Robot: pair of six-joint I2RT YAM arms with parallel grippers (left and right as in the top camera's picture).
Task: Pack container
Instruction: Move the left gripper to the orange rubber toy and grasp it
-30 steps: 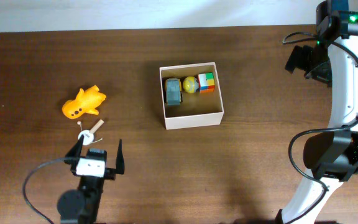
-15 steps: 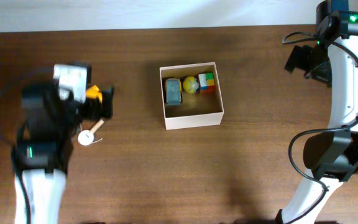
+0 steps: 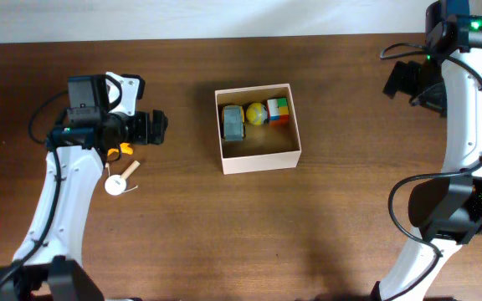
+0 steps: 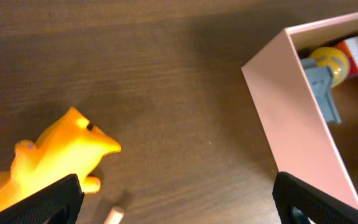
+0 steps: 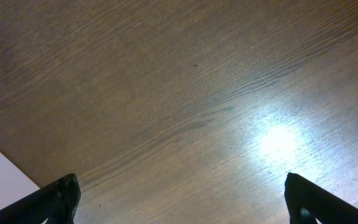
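While I look down from overhead, the container (image 3: 262,160) sits near the middle of the surface (image 3: 325,226), slightly toward the far edge, with bare wood on all four sides of it. The widest open stretch runs along the near side and off to the right. Three toys line its far wall: a grey car (image 3: 233,123), a yellow ball (image 3: 256,113) and a coloured cube (image 3: 278,110), leaving the near half of the tan floor free. My left pincer (image 3: 159,127) hangs to the left of the container, well apart from its white wall, pointing down and toward the far edge. Its jaws are spread wide, and in the wrist view the two tips sit at the bottom corners with nothing between them; it grips nothing and touches nothing. An orange toy (image 4: 48,165) lies below it, mostly hidden by the arm from overhead, and a small white piece on a stick (image 3: 117,184) rests just nearer to me. My right pincer (image 3: 400,79) is up by the far right edge, well away from everything. Its jaws are also spread wide and empty over bare wood, with a pale patch in one corner of its view that I cannot identify.
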